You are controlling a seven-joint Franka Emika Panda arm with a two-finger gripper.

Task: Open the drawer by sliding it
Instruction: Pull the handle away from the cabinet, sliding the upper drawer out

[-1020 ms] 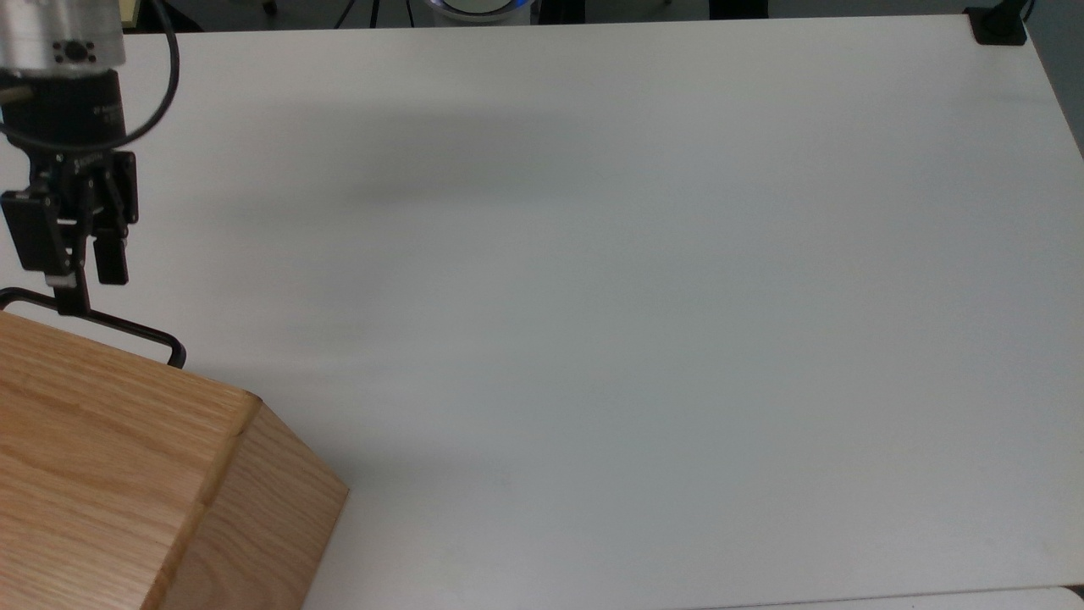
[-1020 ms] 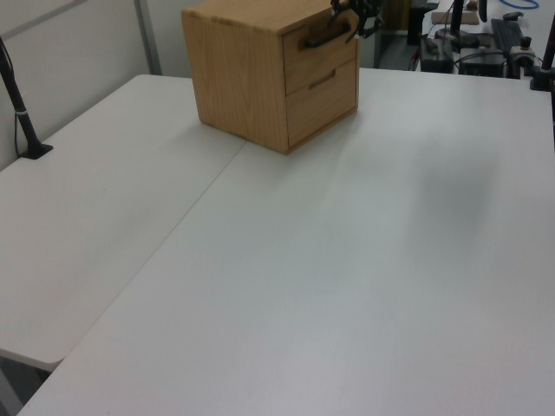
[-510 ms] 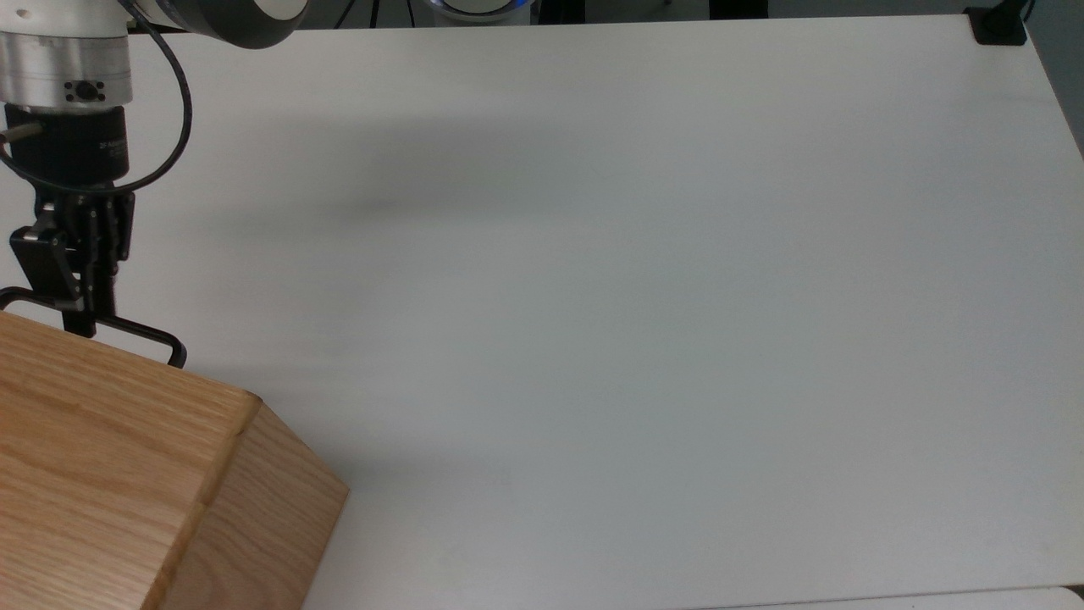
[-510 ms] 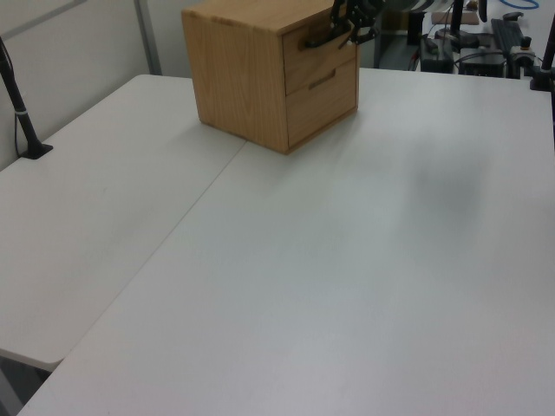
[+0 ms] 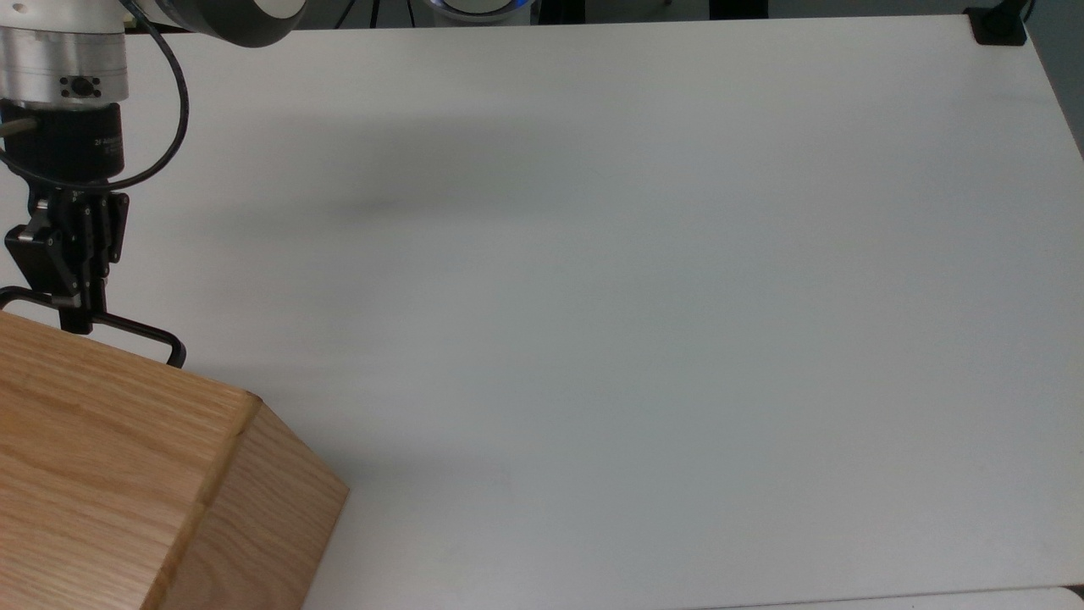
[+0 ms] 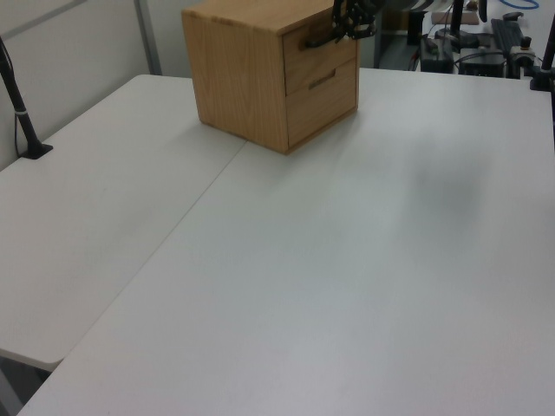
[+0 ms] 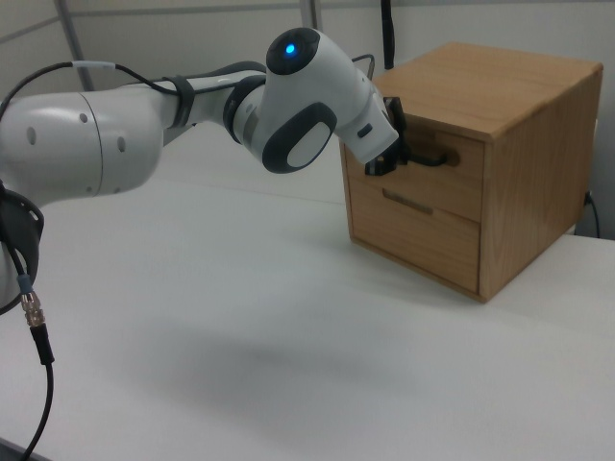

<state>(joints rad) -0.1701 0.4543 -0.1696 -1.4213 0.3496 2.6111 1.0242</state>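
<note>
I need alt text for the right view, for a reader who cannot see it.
A white robot arm reaches its end effector to the black bar handle of the closed top drawer of a two-drawer oak cabinet on a white table.

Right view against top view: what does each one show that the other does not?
The right view alone shows the cabinet's two drawer fronts, the upper drawer still flush and a lower drawer beneath it, plus the white arm reaching in. The top view alone shows the wide bare table and a black mount at its far corner. Both show the oak cabinet and the claw shut on the black handle.
</note>
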